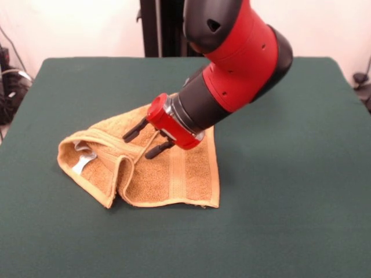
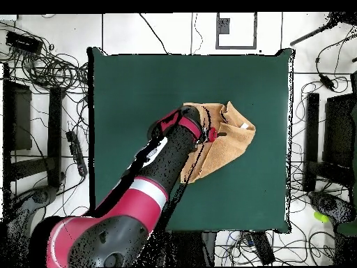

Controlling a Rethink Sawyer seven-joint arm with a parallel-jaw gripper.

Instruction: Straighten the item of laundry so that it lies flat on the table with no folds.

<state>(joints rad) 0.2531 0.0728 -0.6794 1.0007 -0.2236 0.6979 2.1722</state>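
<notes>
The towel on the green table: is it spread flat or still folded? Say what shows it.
Still folded. The towel has one side doubled over into a raised flap with its white tag showing inside; only the part towards the other side lies flat on the table.

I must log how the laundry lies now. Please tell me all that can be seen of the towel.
The towel is orange-tan terry cloth with flat woven bands near its edges and a small white tag. It is not flat: in the front view its left part is folded over and stands up in a loose ridge, and the right part lies spread on the green table. The open pincer hangs tilted over its middle; whether it touches the cloth I cannot tell.
</notes>
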